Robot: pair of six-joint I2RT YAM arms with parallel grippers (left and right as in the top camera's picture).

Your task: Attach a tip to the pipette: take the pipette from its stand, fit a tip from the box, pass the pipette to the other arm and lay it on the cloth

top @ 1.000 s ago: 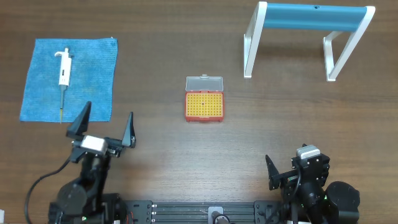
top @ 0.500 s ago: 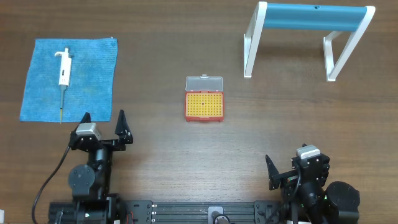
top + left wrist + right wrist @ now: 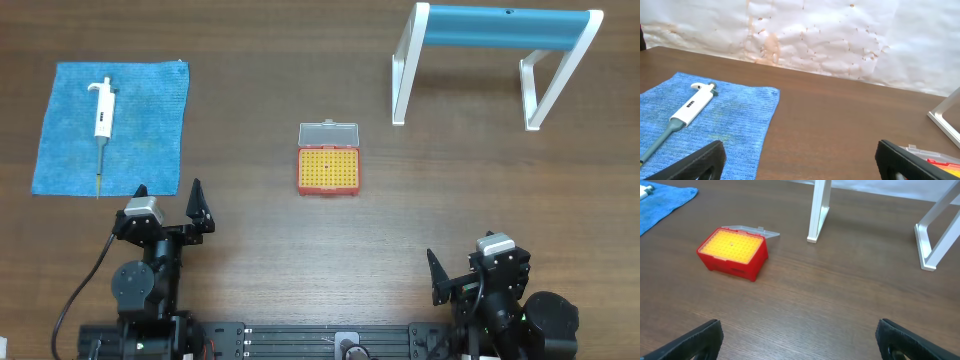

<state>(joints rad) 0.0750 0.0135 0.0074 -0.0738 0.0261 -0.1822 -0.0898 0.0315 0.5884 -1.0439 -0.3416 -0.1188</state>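
1. The brown wooden table carries everything.
2. The stand, a blue bar on white legs, is at the far right.
3. The blue cloth lies flat at the far left.
4. The left gripper hangs just short of the cloth's near edge, fingers spread wide; the right gripper sits by its base, also spread.
5. The red tip box is mid-table with a yellow rack of tips inside and its clear lid flipped open behind.
6. The pipette lies on the cloth: white body, grey shaft, yellowish tip pointing toward the arms.
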